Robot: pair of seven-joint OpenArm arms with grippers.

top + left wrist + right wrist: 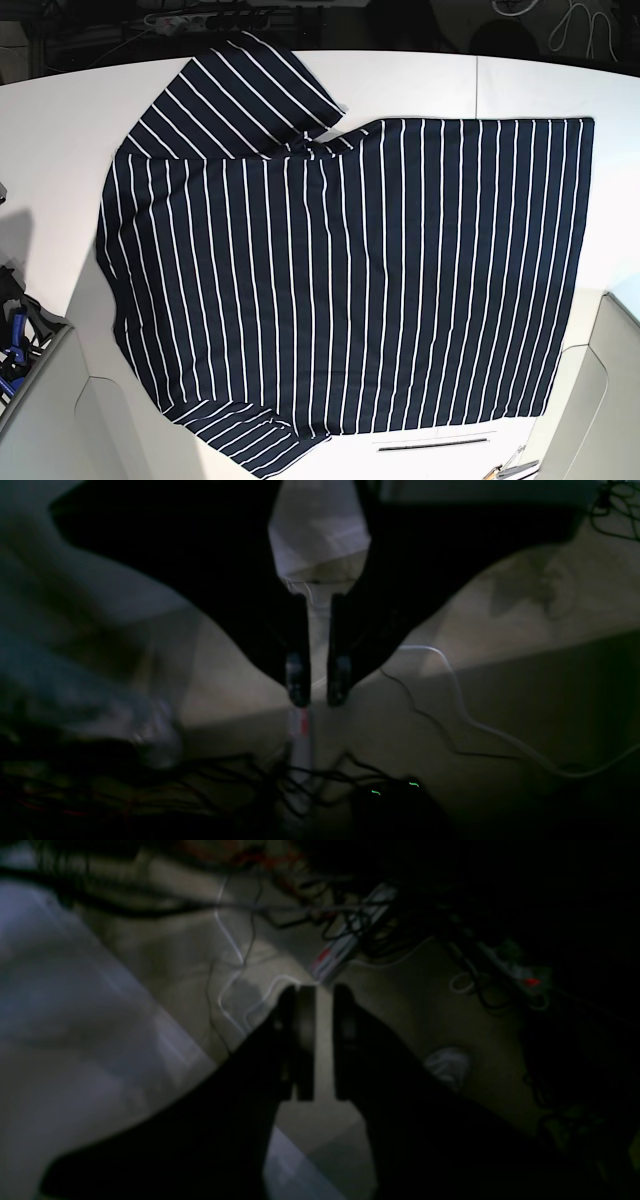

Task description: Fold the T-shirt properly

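Observation:
The dark navy T-shirt with thin white stripes lies spread flat on the white table. Its hem is at the right and its neck end at the left. One sleeve points to the far side and the other lies at the near edge. No neck label shows. Neither gripper shows in the base view. My left gripper hangs over the floor, empty, with its jaws parallel and only a narrow slit apart. My right gripper stands the same way over the floor. The shirt does not show in either wrist view.
Both wrist views are dark and show floor with tangled cables, a power strip and a white cable. Grey housings sit at the table's near corners. Blue-handled items lie at the left.

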